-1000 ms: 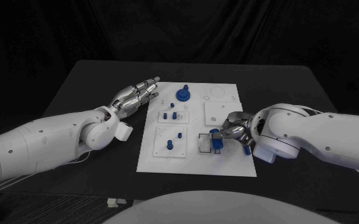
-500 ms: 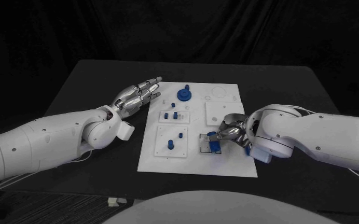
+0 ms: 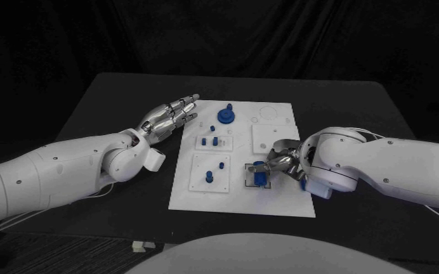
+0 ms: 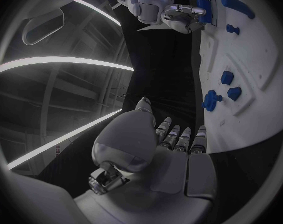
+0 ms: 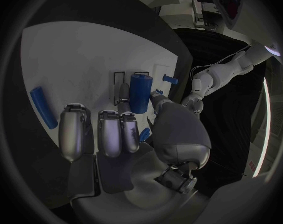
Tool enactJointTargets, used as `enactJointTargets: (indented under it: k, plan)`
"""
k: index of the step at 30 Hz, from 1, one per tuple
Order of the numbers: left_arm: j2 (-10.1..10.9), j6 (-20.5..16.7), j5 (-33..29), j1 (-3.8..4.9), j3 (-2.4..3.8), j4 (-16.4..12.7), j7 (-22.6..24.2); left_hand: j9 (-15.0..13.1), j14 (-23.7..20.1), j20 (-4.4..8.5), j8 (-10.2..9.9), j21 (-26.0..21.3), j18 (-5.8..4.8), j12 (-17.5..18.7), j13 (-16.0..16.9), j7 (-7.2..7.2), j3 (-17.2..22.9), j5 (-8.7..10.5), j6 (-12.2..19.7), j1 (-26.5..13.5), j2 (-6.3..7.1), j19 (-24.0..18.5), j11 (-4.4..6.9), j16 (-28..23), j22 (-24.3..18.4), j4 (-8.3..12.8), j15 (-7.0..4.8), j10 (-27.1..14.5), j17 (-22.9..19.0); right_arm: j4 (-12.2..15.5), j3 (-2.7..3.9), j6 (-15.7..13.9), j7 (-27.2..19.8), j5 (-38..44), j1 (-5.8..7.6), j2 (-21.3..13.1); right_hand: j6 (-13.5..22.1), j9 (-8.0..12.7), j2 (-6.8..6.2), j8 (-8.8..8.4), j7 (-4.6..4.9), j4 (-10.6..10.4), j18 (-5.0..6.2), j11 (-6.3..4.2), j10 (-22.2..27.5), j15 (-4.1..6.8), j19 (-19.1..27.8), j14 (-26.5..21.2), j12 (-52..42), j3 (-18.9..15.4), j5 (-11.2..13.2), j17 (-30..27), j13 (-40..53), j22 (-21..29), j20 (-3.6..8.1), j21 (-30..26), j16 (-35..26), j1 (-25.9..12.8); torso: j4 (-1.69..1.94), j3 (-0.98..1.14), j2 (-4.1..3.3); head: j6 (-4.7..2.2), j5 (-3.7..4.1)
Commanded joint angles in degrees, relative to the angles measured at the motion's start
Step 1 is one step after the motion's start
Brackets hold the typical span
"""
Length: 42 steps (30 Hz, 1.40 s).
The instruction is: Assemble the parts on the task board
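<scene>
1. The right hand [image 3: 281, 162] sits low over the near right part of the task board [image 3: 240, 198], fingers curled toward a blue cylinder part [image 3: 260, 171]. Its white arm comes in bent from the right, the bulky wrist just off the board's right edge.

2. The left hand [image 3: 168, 117] hangs beside the board's far left corner, fingers stretched out flat and pointing away from the robot, slightly apart, nothing in them. The left arm lies along the black table [image 3: 119, 96], well apart from the right one.

3. Now the right wrist view: the blue cylinder part [image 5: 141, 93] stands against a dark-outlined slot on the white board [image 5: 79, 59], with the thumb on one side and a fingertip on the other, so it is pinched. The other fingers [image 5: 110, 132] hang curled above the board, touching nothing I can make out.

4. That same view picks up a long blue bar [image 5: 43, 107] lying flat on the board beside the fingers; from the head camera this piece is mostly hidden by the hand.

5. The left wrist view gives the left hand's [image 4: 178, 144] fingers straight and side by side next to the board's edge [image 4: 240, 134], with small blue pegs [image 4: 227, 77] standing on it.

6. From the head camera, more blue pieces: a round knobbed part [image 3: 224, 117] at the far end, and a short peg [image 3: 209, 176] in the near left panel.
</scene>
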State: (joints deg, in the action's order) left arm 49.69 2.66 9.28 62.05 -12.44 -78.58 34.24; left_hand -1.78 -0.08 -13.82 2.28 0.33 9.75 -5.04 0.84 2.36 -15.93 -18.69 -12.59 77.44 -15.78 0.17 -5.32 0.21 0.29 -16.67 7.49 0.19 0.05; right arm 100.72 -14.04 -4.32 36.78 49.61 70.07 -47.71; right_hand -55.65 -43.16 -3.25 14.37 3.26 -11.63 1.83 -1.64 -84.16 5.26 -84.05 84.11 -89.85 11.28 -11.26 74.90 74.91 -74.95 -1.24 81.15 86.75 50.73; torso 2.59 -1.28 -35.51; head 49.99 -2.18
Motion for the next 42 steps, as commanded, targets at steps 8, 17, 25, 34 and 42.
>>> enactJointTargets:
  k: [8, 17, 25, 34, 42]
  plan:
    - [-0.1, 0.9, -0.3, -0.07, 0.05, -0.1, 0.3, 0.0, 0.1, -0.6, 0.1, -0.1, 0.51, -0.2, 0.1, 0.79, 0.3, -0.27, 0.0, 0.5, -0.04, 0.0, 0.66, -0.2, 0.1, 0.0, 0.42, 0.0, 0.0, -0.2, -0.14, 2.1, 0.9, 0.3, -0.41, 0.3, 0.8, 0.4, 0.59, 0.55, -0.11, -2.3, 0.68, 0.44, -5.8, -0.48, -1.4, 4.2, -0.1, -2.8, 1.8, 5.6, 15.1, -11.7, -0.36, -0.8, -0.4, -2.3, 0.0, -0.01, -0.01, 0.01, -0.23]
    - [-0.2, 1.1, -0.3, -0.08, 0.05, 0.0, 0.1, 0.0, 0.1, -0.62, 0.1, -0.1, 0.51, -0.2, 0.1, 0.91, 0.3, -0.35, 0.0, 0.5, -0.05, 0.0, 0.71, -0.2, 0.1, 0.0, 0.44, 0.0, 0.0, -0.2, -0.14, 1.9, 0.1, 0.3, -0.44, 0.3, 1.2, 0.9, -0.59, 0.94, -0.01, -4.3, 0.71, 0.52, -5.8, -0.55, -1.4, 4.2, -0.1, -6.6, 7.3, 5.8, 15.1, -11.7, -0.42, -1.0, -0.3, -3.2, -0.04, -0.01, 0.0, 0.01, -0.31]
    - [-0.3, 1.2, -0.3, -0.08, 0.05, 0.1, -0.1, 0.0, 0.1, -0.63, 0.1, -0.1, 0.51, -0.2, 0.1, 1.04, 0.4, -0.46, 0.0, 0.6, -0.07, 0.0, 0.72, -0.2, 0.1, 0.0, 0.44, 0.0, 0.0, -0.2, -0.14, 1.5, -0.8, 0.3, -0.45, 0.2, 0.9, 1.0, -0.55, 1.75, -0.13, -5.0, 0.7, 0.45, -5.8, -0.53, -1.4, 4.4, -0.1, -11.0, 7.8, 6.5, 15.1, -11.7, -0.42, -1.1, 0.1, -4.8, 0.0, -0.02, 0.01, 0.01, -0.42]
    - [-0.4, 1.4, -0.3, -0.11, 0.05, 0.2, -0.3, 0.0, 0.1, -0.64, 0.1, -0.1, 0.51, -0.2, 0.1, 1.13, 0.4, -0.52, -0.1, 0.6, -0.08, 0.0, 0.74, -0.2, 0.1, 0.0, 0.44, 0.0, 0.0, 0.1, -0.13, 0.4, -1.9, 0.3, -0.45, 0.2, 0.1, -1.8, 0.8, 4.98, -0.79, -5.0, 0.66, -0.13, -5.8, -0.06, -1.6, 4.5, -0.1, -14.6, 8.1, 7.2, 15.1, -11.8, -0.05, -0.9, 0.4, -4.7, 0.0, -0.02, 0.01, 0.01, -0.6]
    - [-0.4, 1.5, -0.3, -0.13, 0.05, 0.4, -0.5, 0.0, 0.1, -0.67, 0.1, -0.1, 0.52, -0.1, 0.1, 1.33, 0.4, -0.63, -0.2, 0.7, -0.14, 0.0, 0.75, -0.2, 0.1, 0.0, 0.45, 0.0, 0.0, 0.2, -0.13, 0.0, -2.4, 0.3, -0.45, 0.0, 3.5, -14.0, 3.31, 13.46, -1.8, -4.9, 0.61, -1.0, -5.8, 0.67, -1.7, 4.6, -0.1, -19.7, 8.1, 7.8, 15.1, -11.8, 0.67, -0.7, 0.7, -2.6, 0.01, -0.01, 0.0, 0.01, -0.72]
